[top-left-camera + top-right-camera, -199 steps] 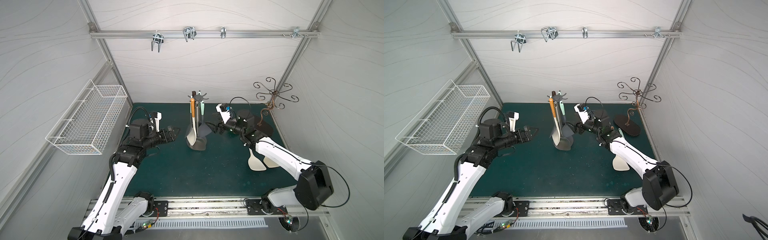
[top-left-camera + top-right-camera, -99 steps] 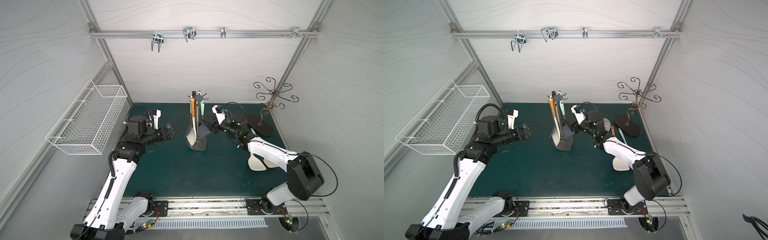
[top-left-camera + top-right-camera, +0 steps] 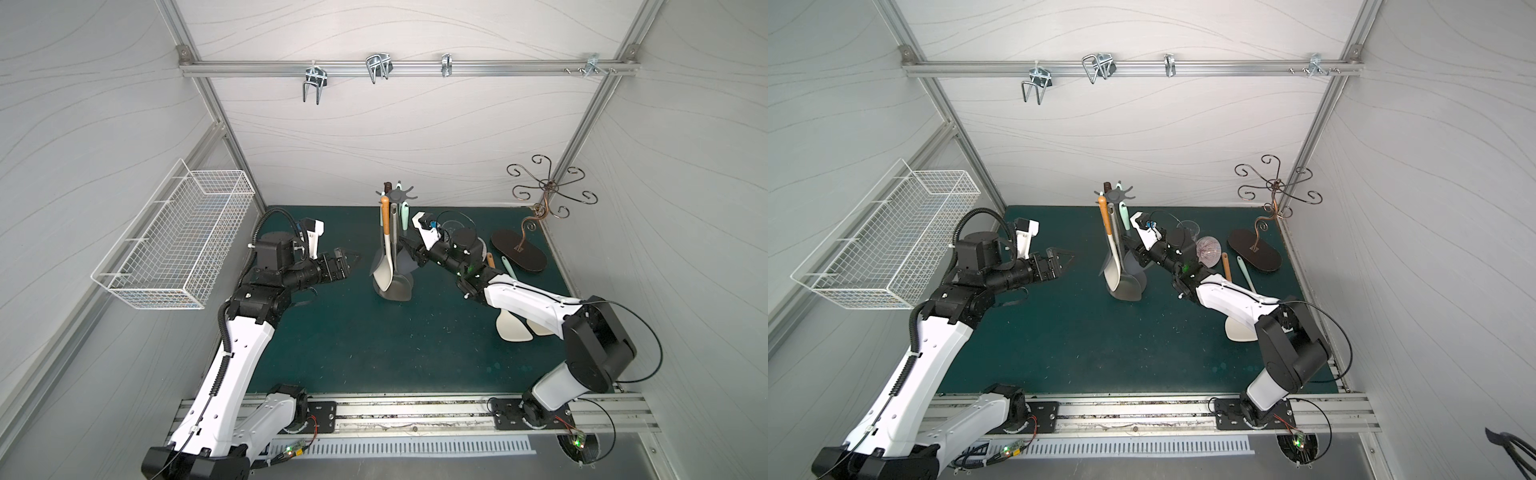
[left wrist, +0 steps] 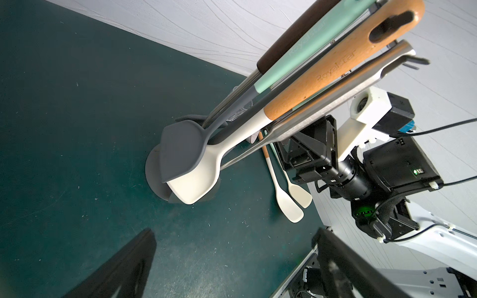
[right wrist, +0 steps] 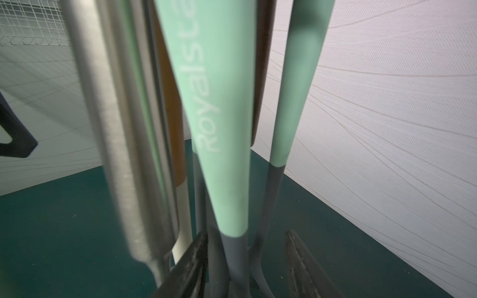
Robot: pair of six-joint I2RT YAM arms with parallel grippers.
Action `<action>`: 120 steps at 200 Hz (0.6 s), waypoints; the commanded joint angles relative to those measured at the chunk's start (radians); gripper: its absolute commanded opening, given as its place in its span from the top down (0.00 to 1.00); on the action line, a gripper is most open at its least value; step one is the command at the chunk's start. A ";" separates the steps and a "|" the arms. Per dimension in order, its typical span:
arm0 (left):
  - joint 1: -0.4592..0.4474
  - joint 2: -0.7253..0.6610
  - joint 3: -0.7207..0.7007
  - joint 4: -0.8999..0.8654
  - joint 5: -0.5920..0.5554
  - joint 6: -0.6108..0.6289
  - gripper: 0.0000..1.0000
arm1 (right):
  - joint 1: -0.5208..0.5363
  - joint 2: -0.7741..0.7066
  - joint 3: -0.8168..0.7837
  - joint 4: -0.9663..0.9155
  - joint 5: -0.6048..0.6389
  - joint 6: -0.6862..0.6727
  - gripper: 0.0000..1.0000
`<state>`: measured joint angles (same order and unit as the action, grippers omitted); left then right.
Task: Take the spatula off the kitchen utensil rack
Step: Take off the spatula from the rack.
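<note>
The right hand [image 5: 246,260] has its dark fingers [image 5: 191,263] part-open either side of the grey neck of the mint-green-handled spatula [image 5: 219,129], not clamped. That spatula hangs on the dark grey pole-and-prong kitchen utensil rack [image 3: 395,194] [image 3: 1116,194], centre frame in both top views on the green table [image 3: 374,353]. The left hand [image 3: 347,266], left of it, gapes wide.
</note>
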<state>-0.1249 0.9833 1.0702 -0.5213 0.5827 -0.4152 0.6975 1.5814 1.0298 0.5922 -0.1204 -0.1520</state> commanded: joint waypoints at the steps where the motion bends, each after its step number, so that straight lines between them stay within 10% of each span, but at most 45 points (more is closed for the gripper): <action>1: 0.005 -0.009 0.004 0.047 0.022 0.004 0.00 | 0.015 0.014 0.030 0.036 0.057 -0.041 0.52; 120: 0.005 -0.011 -0.017 0.069 0.042 -0.006 0.00 | 0.037 0.014 0.033 0.035 0.120 -0.064 0.70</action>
<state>-0.1249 0.9833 1.0519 -0.5018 0.6052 -0.4229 0.7246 1.6039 1.0504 0.5972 -0.0158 -0.2077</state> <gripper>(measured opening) 0.996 0.322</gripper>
